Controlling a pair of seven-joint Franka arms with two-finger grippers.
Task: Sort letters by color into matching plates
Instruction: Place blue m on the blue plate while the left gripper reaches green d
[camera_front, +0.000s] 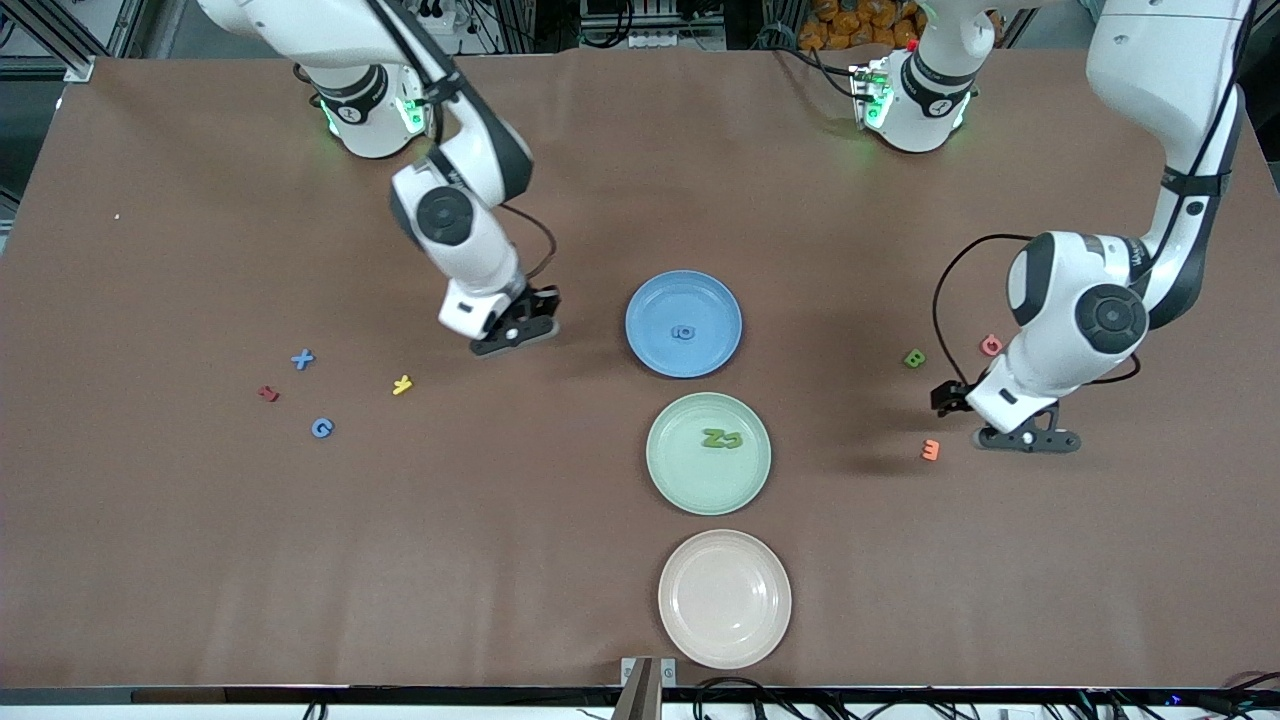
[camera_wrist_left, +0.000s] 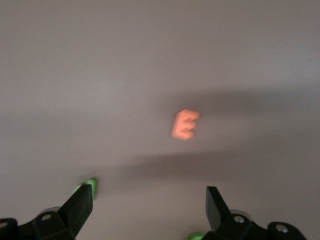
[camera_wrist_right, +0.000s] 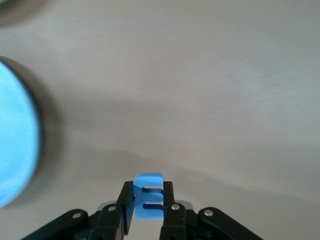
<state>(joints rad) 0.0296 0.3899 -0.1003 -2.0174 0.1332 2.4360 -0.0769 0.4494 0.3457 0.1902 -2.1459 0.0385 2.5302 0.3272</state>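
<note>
My right gripper (camera_front: 512, 336) is shut on a blue letter E (camera_wrist_right: 149, 196) and holds it over bare table beside the blue plate (camera_front: 655, 305), whose edge shows in the right wrist view (camera_wrist_right: 15, 145). One blue letter (camera_front: 684, 332) lies in that plate. The pale green plate (camera_front: 690, 482) holds two green letters (camera_front: 722, 438). My left gripper (camera_front: 1030, 438) is open and empty, low over the table next to an orange letter E (camera_front: 930, 450), which also shows in the left wrist view (camera_wrist_left: 185, 125) ahead of the open fingers (camera_wrist_left: 82, 202).
A cream-pink plate (camera_front: 724, 598) sits nearest the front camera. A green B (camera_front: 914, 358) and a pink letter (camera_front: 990, 345) lie near the left arm. A blue X (camera_front: 302, 359), a blue G (camera_front: 321, 428), a red letter (camera_front: 267, 393) and a yellow Y (camera_front: 402, 384) lie toward the right arm's end.
</note>
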